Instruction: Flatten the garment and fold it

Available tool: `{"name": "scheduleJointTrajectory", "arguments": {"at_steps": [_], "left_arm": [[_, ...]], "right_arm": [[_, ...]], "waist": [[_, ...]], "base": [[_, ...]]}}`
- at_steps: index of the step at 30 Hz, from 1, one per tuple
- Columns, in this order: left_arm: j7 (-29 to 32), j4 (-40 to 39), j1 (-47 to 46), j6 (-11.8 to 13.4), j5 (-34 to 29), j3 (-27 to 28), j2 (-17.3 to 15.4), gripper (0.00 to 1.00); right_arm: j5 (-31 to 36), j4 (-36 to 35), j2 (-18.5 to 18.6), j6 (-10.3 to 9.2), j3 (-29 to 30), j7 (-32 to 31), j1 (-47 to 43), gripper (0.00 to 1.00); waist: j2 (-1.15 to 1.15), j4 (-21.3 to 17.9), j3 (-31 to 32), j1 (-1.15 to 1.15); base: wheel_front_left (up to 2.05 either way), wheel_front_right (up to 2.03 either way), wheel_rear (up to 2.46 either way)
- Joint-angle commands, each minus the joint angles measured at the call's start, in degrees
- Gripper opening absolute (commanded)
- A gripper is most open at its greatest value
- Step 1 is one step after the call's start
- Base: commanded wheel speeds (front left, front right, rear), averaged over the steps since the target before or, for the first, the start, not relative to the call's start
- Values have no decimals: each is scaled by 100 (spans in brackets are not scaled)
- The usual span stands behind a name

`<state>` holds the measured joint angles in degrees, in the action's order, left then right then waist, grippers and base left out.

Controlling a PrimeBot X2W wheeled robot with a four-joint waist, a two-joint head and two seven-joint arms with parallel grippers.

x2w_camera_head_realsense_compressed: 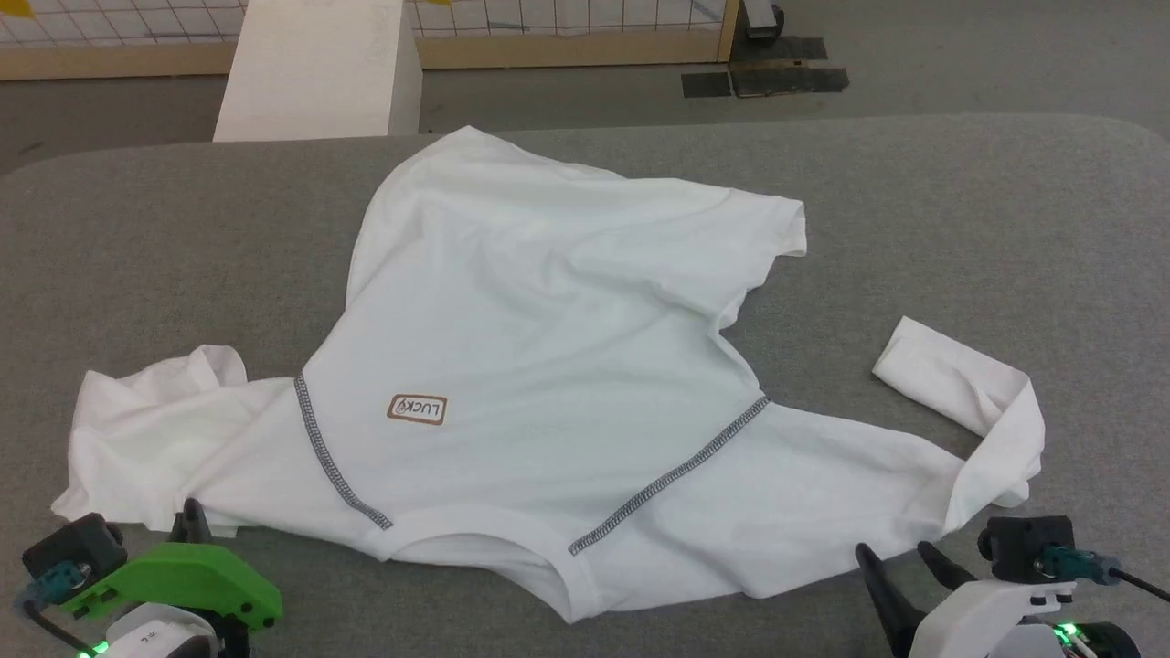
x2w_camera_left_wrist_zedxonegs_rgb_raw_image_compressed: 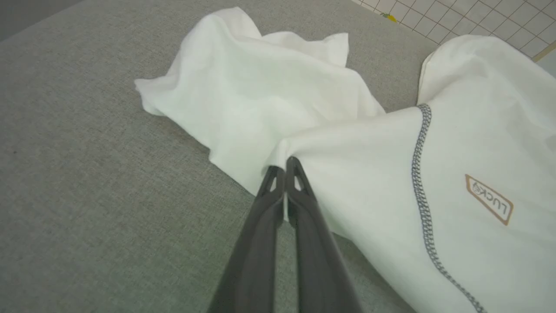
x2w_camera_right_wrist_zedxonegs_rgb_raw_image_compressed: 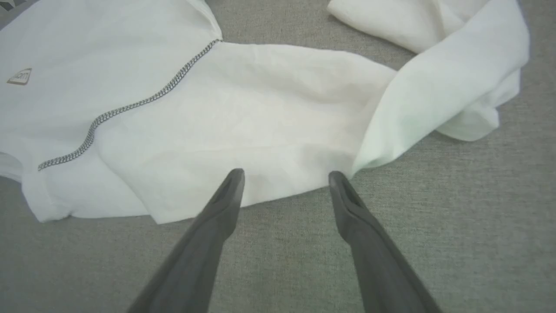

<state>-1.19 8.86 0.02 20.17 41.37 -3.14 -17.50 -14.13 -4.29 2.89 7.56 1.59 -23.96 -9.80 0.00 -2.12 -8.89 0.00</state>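
Bright, even light; soft, faint shadows.
We see the garment (x2w_camera_head_realsense_compressed: 548, 302) near blown out; wrist views softer, blurred toward the bottom edge.

The garment (x2w_camera_head_realsense_compressed: 548, 302) is plain white, crossed by two grey zigzag-stitched seams (x2w_camera_head_realsense_compressed: 340, 457). Its small patch (x2w_camera_head_realsense_compressed: 417, 408) has a brown border and brown letters on white. The tabletop (x2w_camera_head_realsense_compressed: 960, 210) beneath is a mottled grey weave. At the upper left of the head view stands an off-white box (x2w_camera_head_realsense_compressed: 311, 73), and beside it a white grid (x2w_camera_head_realsense_compressed: 567, 14) of dark lines over a tan strip (x2w_camera_head_realsense_compressed: 567, 47), perhaps wood. The left end effector (x2w_camera_head_realsense_compressed: 190, 521) wears a bright green shell and the right end effector (x2w_camera_head_realsense_compressed: 896, 551) a white one. Both have dark grey fingers (x2w_camera_right_wrist_zedxonegs_rgb_raw_image_compressed: 208, 226).
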Motion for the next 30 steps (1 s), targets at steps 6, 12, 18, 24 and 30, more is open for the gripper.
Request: {"name": "scheduleJointTrajectory", "arguments": {"at_steps": [6,12,18,24,30], "left_arm": [[-23,-18,-29,-37,-10,-59,-28,0],[11,-59,-119,-81,0,-156,11,0],[-4,41,-177,-171,32,-215,33,0],[-59,92,-167,-241,55,-240,41,0],[-96,-187,-194,-489,217,-243,61,0]], "right_arm": [[-84,371,-2,-8,-317,-48,278,100],[-88,747,-2,-8,-538,-215,532,100],[-185,914,-2,-8,-649,-299,683,13],[-247,799,-2,-8,-592,-142,656,0],[-181,271,-2,-8,-289,2,613,0]], "waist": [[0,39,-172,0],[0,108,-294,0],[0,138,-335,0],[0,101,-208,0],[0,0,57,0]], "base": [[0,0,0],[0,0,0],[0,0,0],[0,0,0],[0,0,0]]}}
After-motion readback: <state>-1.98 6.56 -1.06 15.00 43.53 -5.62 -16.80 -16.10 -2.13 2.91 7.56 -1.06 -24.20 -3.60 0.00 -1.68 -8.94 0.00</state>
